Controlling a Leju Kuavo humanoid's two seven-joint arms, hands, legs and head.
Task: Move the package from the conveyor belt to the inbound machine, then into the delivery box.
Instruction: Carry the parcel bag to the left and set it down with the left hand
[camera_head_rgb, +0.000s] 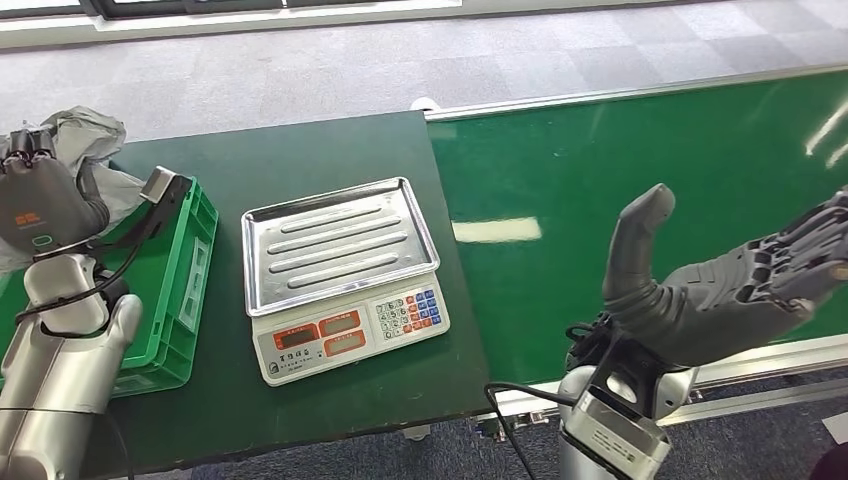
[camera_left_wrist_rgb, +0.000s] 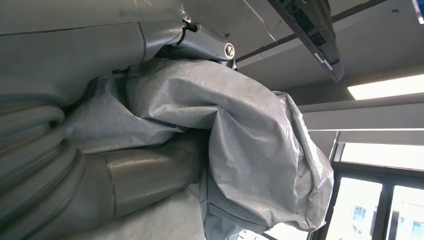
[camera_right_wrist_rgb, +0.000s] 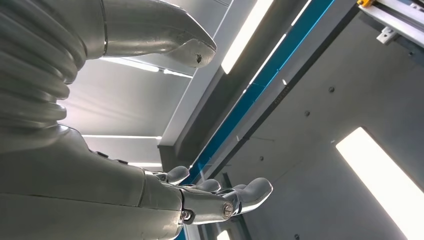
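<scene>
Grey poly package (camera_left_wrist_rgb: 250, 150) is gripped by left hand (camera_head_rgb: 40, 205) over green delivery box (camera_head_rgb: 185, 290); release needed next. Right hand (camera_head_rgb: 740, 285) is spread, empty.

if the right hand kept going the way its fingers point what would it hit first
Nothing, as far as the head view shows: the right hand points over the bare green conveyor belt toward the picture's right edge. Depth is unclear.

1 pkg (camera_left_wrist_rgb: 260, 150), 1 scale (camera_head_rgb: 345, 278) (1 crate (camera_head_rgb: 185, 290)).
</scene>
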